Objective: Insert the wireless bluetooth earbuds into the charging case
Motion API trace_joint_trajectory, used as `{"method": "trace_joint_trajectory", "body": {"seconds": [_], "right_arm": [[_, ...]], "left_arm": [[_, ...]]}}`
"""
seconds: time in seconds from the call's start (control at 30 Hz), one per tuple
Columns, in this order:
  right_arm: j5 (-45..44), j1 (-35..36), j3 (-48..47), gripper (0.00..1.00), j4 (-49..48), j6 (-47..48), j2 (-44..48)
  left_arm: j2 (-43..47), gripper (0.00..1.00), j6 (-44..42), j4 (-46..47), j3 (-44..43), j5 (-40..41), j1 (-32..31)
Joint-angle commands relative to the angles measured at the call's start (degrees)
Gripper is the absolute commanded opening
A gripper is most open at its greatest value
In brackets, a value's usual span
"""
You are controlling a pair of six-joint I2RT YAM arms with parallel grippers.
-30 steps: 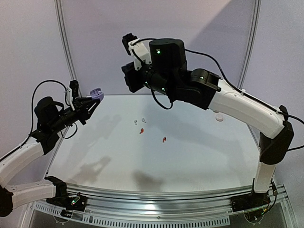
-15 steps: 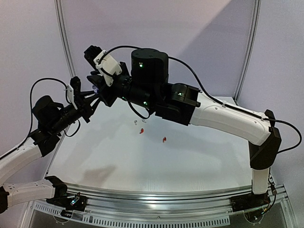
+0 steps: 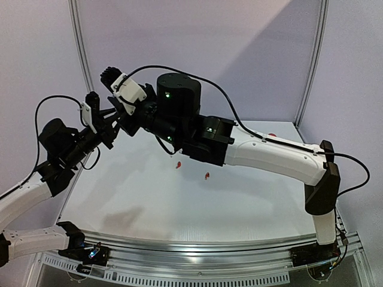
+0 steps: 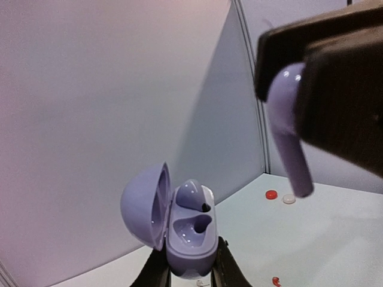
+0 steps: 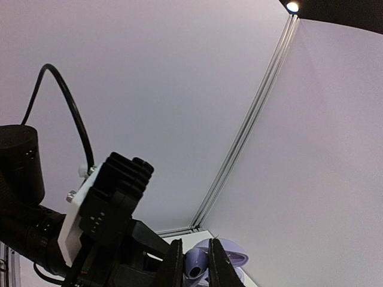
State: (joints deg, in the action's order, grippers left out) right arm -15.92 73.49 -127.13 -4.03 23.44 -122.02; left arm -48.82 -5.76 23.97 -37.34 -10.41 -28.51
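Aloft, right pincer point(image 5: 195, 264) pinching lilac earbud point(image 4: 287, 122), stem downward, left pincer point(image 4: 190, 270) gripping open case point(image 4: 187, 232).

1. The white tabletop point(image 3: 179, 209) fills the middle and lower part of the top view. A curved metal rail point(image 3: 197, 248) runs along its lower edge.
2. A red earbud point(image 3: 178, 165) lies near frame centre. A second red earbud point(image 3: 207, 175) lies just to its lower right, apart from it.
3. At the tabletop's upper right lies a small red round piece point(image 3: 273, 134).
4. In the left wrist view, right of centre, a white round piece point(image 4: 289, 198) lies just beside the red one.
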Motion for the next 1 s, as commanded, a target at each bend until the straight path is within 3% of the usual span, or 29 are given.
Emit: {"method": "trace_joint_trajectory", "body": {"seconds": [0.0,0.2,0.97], "right_arm": [[-5.2,0.2,-1.5,0.0,-3.6,-0.1,-1.6],[-5.6,-0.6,-3.0,0.0,-2.8,-2.5,-2.8],[-5.2,-1.9,-4.2,0.0,-0.6,-2.3,-5.5]], "left_arm": [[-0.5,0.0,-2.4,6.8,1.9,1.9,-1.1],[-2.1,0.0,-2.4,11.8,2.8,-0.2,-1.3],[-1.8,0.0,1.1,10.2,3.1,-2.9,-1.3]]}}
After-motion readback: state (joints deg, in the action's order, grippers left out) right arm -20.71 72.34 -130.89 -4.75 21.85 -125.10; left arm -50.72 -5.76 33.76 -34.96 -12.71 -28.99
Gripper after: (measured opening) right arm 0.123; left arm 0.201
